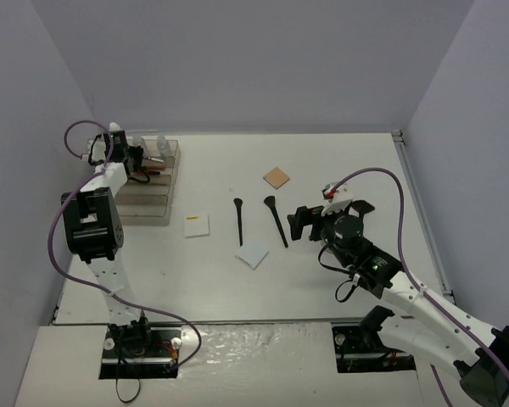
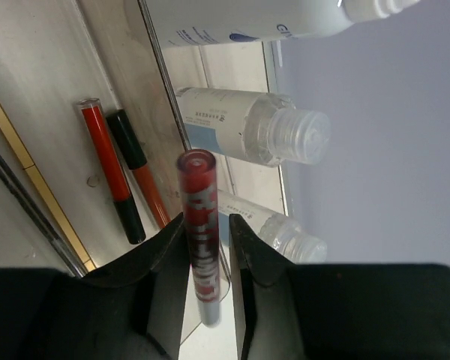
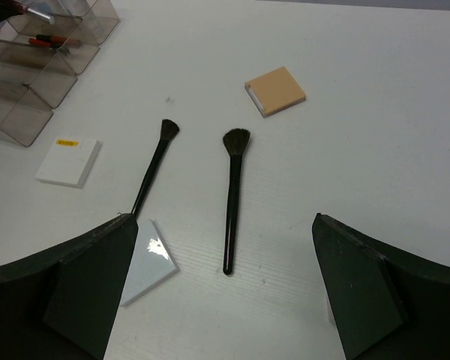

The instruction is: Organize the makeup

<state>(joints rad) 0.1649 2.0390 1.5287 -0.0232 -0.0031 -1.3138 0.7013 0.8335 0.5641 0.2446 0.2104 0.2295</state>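
One red lip tube (image 2: 199, 225) at far left, pinched between the closed fingers of the left gripper (image 2: 207, 225), over the far end of the clear organizer tray (image 1: 148, 203). Below it, two more lip tubes (image 2: 105, 165) lying in a compartment, with clear bottles (image 2: 255, 135) just beside. Further right on the table (image 1: 348, 153): a white pad with a yellow label (image 1: 197, 225), two black brushes (image 1: 238, 220) side by side, a second white pad (image 1: 252, 254) near their handles and a tan compact (image 1: 276, 177) beyond. At right, the right gripper (image 3: 223, 219), spread wide and holding nothing.
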